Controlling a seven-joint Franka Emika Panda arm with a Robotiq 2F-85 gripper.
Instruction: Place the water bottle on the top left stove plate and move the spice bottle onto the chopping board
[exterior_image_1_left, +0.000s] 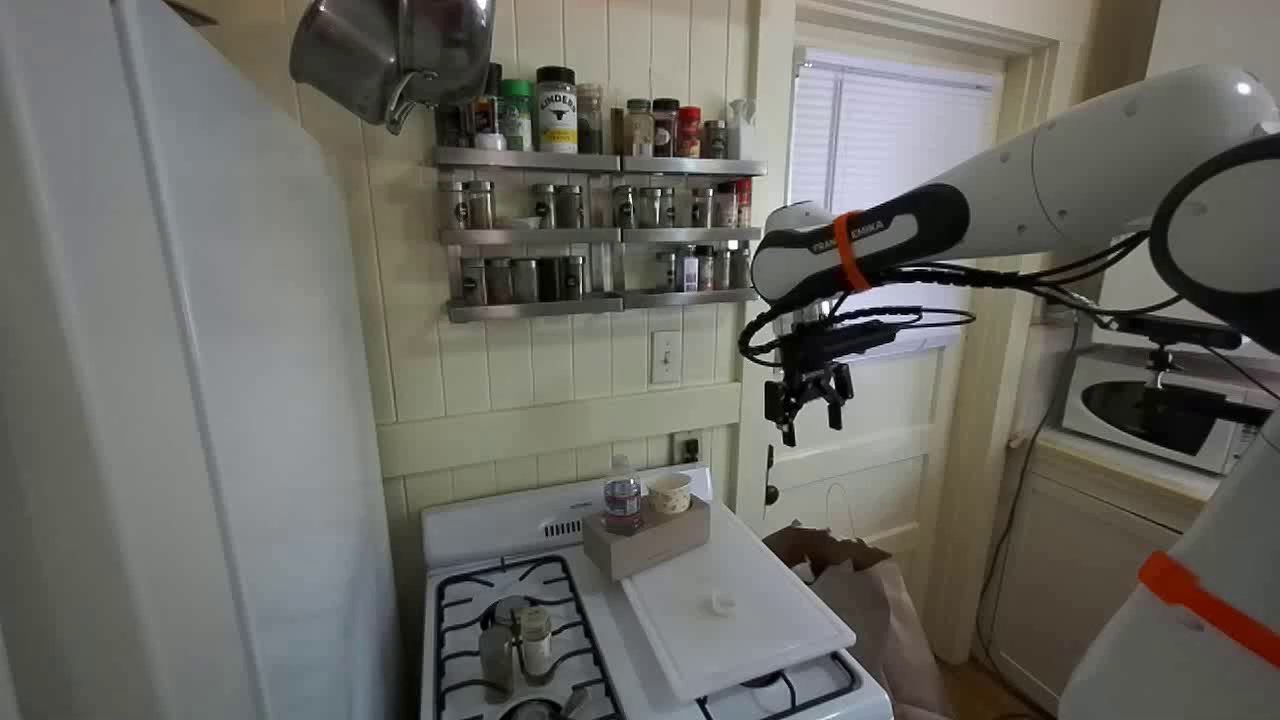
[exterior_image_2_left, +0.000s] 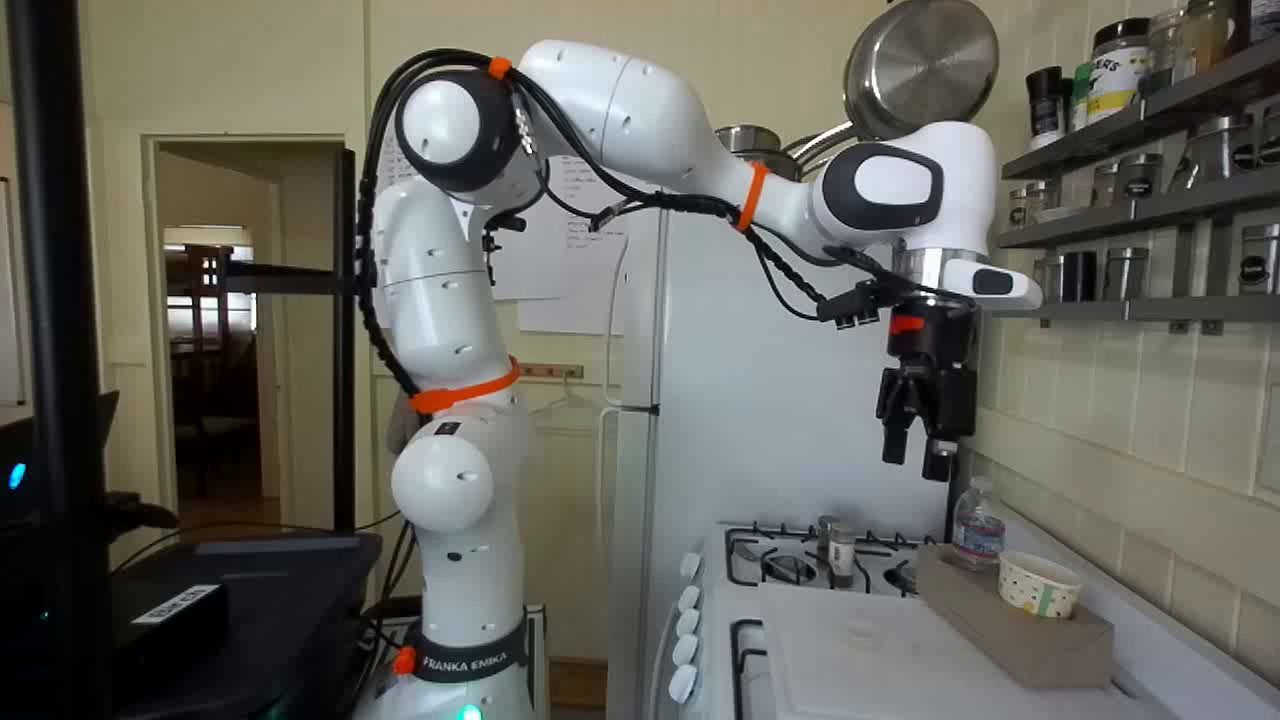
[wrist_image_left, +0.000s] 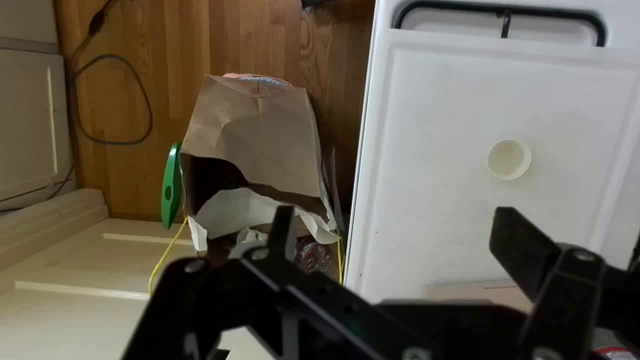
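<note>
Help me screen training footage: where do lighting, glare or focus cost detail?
In the wrist view, the claw looks nearly black, slightly soft; in an exterior view, the window blinds glow bright; in an exterior view, the chopping board contrasts little with the cooktop.

It's a kitchen, w/ gas stove (exterior_image_1_left: 622, 640), fridge (exterior_image_2_left: 780, 410), m/wave (exterior_image_1_left: 1130, 420) & wall spice racks (exterior_image_1_left: 540, 237).

patterned cup (exterior_image_2_left: 1038, 590) on brown box (exterior_image_2_left: 1050, 650), paper bag (wrist_image_left: 255, 135), microwave (exterior_image_1_left: 1130, 422)

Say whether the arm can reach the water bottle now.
Probably yes: the jaws are open and empty, and nothing covers the water bottle, upright on the box, though the cup beside it may crowd one side.
</note>
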